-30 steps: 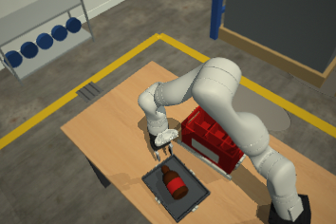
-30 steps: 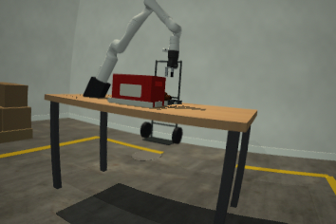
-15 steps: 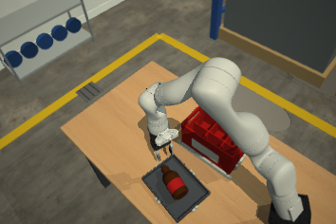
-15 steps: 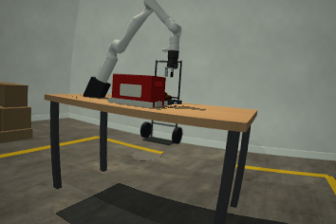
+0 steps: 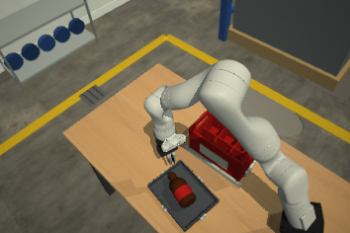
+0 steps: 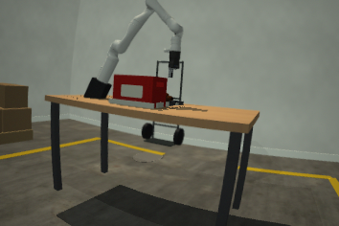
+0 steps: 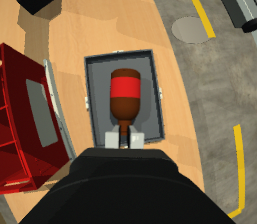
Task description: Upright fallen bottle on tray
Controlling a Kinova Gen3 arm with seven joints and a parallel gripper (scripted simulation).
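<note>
A brown bottle (image 5: 181,192) with a red label lies on its side on the dark grey tray near the table's front edge. In the wrist view the bottle (image 7: 126,96) lies lengthwise on the tray, its neck pointing toward my fingers. My gripper (image 5: 171,157) hangs well above the table, over the tray's end by the bottle's neck. Its fingers are nearly together with nothing between them. The side view shows the gripper (image 6: 172,71) high above the table top.
A red crate (image 5: 222,147) with compartments stands beside the tray, close to the arm's elbow; it also shows in the wrist view (image 7: 16,128). The robot base (image 5: 302,219) is at the table's right end. A hand truck (image 6: 165,131) stands behind the table.
</note>
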